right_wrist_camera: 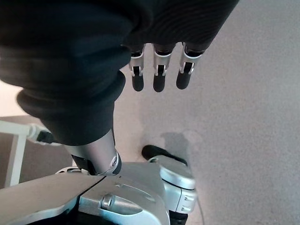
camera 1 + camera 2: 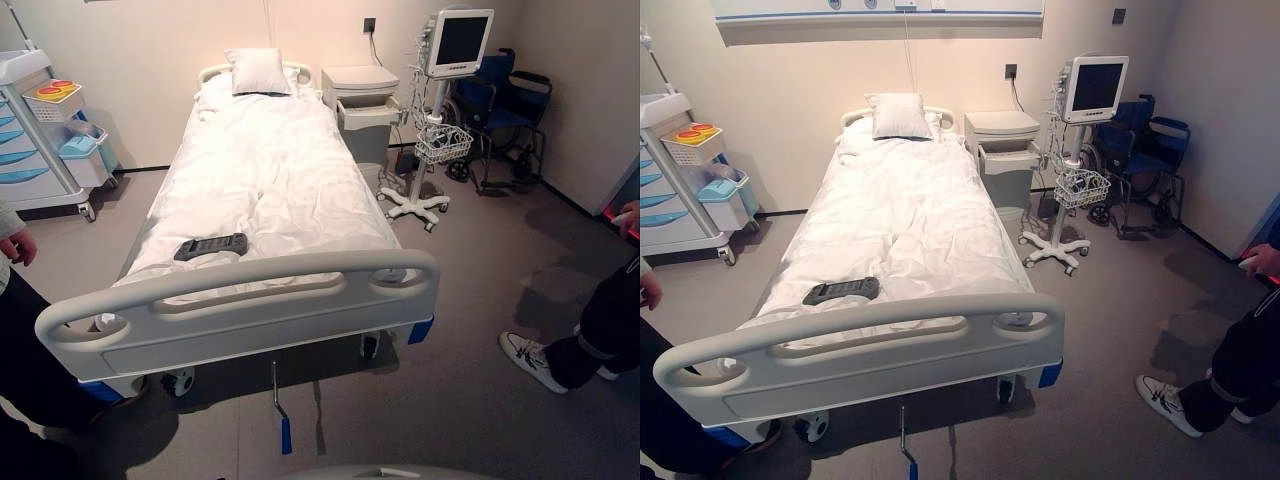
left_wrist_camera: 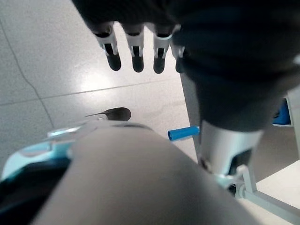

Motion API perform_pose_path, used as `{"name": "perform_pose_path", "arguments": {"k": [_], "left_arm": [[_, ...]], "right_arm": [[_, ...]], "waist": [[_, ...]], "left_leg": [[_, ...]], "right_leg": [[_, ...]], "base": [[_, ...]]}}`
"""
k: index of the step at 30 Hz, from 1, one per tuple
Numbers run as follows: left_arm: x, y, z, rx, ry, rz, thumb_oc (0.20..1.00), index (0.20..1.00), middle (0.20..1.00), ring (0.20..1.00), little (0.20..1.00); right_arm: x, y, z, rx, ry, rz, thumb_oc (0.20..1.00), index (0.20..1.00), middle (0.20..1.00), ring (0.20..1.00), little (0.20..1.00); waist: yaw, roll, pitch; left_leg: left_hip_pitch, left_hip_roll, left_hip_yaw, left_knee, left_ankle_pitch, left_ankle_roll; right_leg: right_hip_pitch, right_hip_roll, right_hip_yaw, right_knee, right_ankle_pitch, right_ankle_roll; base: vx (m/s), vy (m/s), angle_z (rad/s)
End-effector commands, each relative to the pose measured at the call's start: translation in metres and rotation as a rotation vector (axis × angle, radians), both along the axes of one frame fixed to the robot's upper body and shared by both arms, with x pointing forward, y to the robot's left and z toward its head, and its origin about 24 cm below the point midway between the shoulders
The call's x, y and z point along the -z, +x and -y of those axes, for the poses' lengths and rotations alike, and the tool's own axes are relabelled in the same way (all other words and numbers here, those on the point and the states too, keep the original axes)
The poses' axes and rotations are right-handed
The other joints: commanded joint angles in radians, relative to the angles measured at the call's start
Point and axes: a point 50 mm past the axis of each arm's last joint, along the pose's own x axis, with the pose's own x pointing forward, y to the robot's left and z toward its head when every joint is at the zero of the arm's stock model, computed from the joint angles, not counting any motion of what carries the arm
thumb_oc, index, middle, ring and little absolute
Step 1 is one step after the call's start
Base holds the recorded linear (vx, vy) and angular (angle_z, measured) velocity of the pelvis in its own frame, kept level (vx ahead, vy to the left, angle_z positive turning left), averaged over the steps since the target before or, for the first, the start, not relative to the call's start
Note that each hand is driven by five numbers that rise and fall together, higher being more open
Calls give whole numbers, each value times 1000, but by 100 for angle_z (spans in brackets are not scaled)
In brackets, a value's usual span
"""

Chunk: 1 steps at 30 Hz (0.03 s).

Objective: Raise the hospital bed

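1. White sheets covered the hospital bed (image 2: 262,175), which stood lengthwise in the middle of the room with its head against the far wall and its pale footboard (image 2: 240,300) nearest the robot.
2. At the head end lay a white pillow (image 2: 257,71); just beside that end, on the right, stood a pale bedside cabinet (image 2: 362,108).
3. On the left by the wall was a medical cart (image 2: 35,135) with blue drawers, and in the far right corner a blue wheelchair (image 2: 505,110).
4. Near the cabinet stood a monitor stand (image 2: 440,120) on a wheeled base, a wire basket under its screen.
5. A person's leg and white shoe (image 2: 530,358) showed at the right; another person's hand at the left edge.
6. A dark remote (image 2: 211,246) lay on the sheet close to the footboard.
7. Below the footboard a crank handle (image 2: 281,410) with a blue grip hung down towards the grey floor, untouched.
8. The left hand (image 3: 136,44) hung over the floor, fingers straight and holding nothing.
9. The right hand (image 1: 159,70) did likewise, fingers loose and empty.
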Motion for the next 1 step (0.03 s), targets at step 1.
{"name": "perform_pose_path", "arguments": {"k": [1], "left_arm": [[1, 11, 6, -2, -18, 5, 1000, 1000, 1000, 1000, 1000]], "right_arm": [[1, 12, -4, -6, 5, 11, 1000, 1000, 1000, 1000, 1000]], "waist": [[13, -34, 29]], "left_leg": [[-10, -94, -16, 9, -32, 64]], "right_leg": [[-18, -16, -13, 91, -21, 56]], "base": [[0, 0, 0]]}}
